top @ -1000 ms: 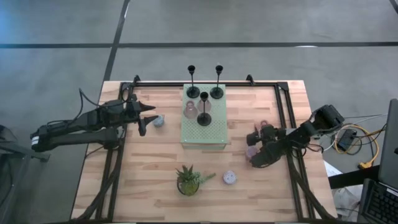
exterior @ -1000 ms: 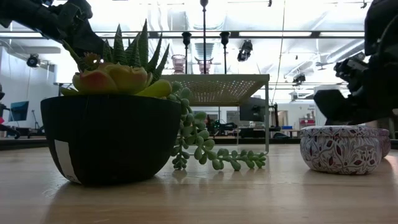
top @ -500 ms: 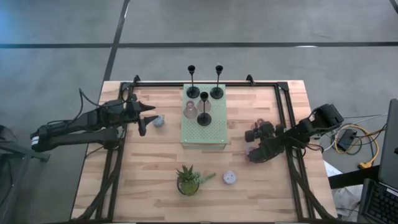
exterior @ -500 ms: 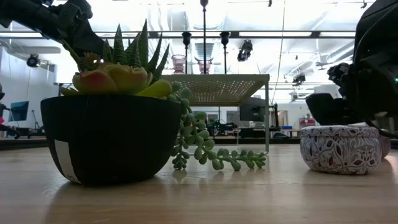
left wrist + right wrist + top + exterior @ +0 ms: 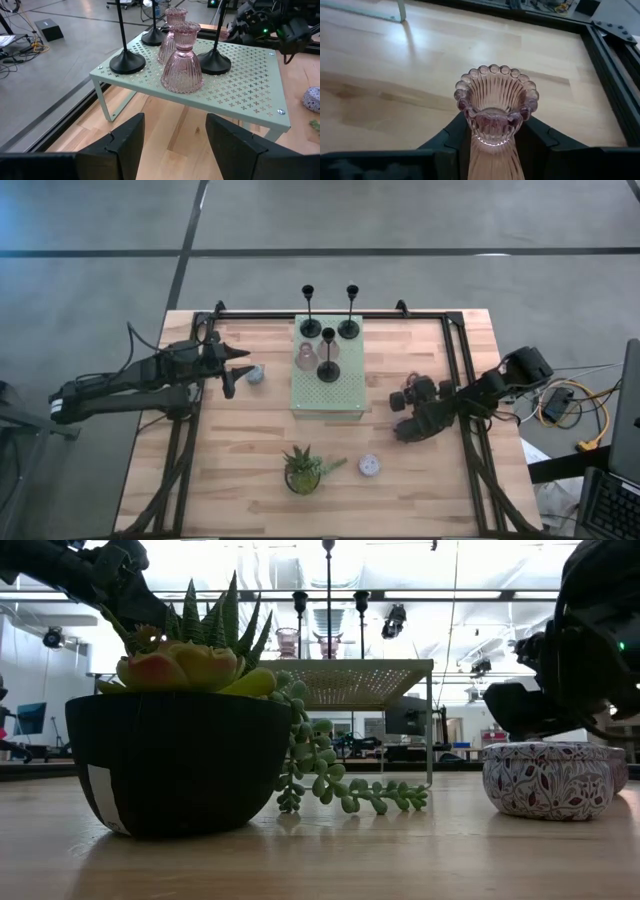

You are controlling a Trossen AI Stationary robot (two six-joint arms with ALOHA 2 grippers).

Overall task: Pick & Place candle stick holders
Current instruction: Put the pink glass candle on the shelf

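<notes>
My right claw (image 5: 492,145) clenches a candle holder (image 5: 496,107). It is pink ribbed glass. Its scalloped, beaded rim flares just beyond my fingers (image 5: 451,137).

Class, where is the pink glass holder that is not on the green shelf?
The pink glass holder sits between the right gripper fingers, over the table's right side, right of the green shelf.

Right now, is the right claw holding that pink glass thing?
Yes: right gripper fingers clamp the pink glass holder.
</notes>
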